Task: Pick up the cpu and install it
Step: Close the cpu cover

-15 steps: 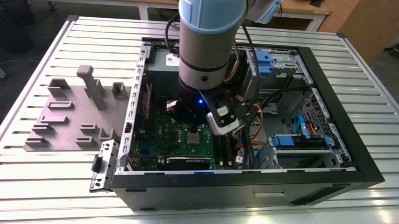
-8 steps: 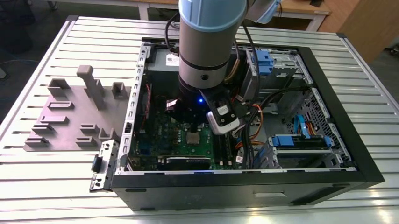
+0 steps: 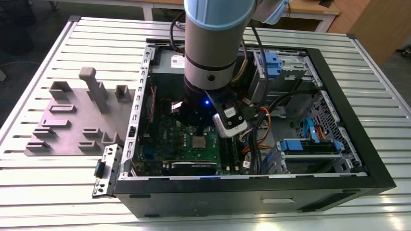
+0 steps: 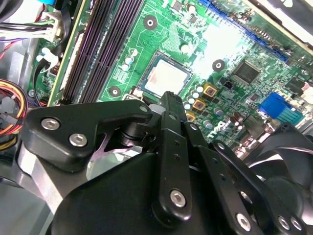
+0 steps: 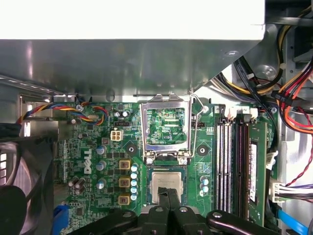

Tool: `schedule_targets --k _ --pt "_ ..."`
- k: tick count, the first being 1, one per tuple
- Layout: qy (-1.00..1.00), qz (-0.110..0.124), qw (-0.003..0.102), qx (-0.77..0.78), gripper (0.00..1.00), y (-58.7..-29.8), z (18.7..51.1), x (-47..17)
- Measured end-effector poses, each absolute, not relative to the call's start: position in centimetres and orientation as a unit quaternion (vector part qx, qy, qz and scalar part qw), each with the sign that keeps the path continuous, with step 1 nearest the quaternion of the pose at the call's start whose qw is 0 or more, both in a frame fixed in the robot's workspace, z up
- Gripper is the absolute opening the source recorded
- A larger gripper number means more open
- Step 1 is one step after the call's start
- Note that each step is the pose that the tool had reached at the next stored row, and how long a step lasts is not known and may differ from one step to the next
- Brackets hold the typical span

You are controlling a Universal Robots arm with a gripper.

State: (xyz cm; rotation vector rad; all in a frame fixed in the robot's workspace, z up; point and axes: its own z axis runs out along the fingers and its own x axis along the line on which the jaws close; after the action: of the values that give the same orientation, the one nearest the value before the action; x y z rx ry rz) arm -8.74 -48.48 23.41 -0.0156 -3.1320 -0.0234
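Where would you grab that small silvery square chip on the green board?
Probably by two opposite edges of the small silvery square cpu, from straight above: it lies flat on the green circuit board, so only the rim offers a hold.

Your arm [image 3: 209, 43] is a silver-grey tube with pale blue caps; your gripper [image 4: 168, 100] is black, studded with silver screws.

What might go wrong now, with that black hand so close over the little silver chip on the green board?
Three risks, I'd guess. The hand is right at the cpu; an off-centre push might shift or tilt it. The socket frame stands open beside the chip, so the hand may knock it. Cables crowd the case nearby and might snag the arm.
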Motion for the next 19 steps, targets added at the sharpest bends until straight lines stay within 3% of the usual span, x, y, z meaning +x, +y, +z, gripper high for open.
schedule_targets --k 19 --pt "-1.000 -0.007 0.005 -0.005 0.11 -48.5 24.7 -8.7"
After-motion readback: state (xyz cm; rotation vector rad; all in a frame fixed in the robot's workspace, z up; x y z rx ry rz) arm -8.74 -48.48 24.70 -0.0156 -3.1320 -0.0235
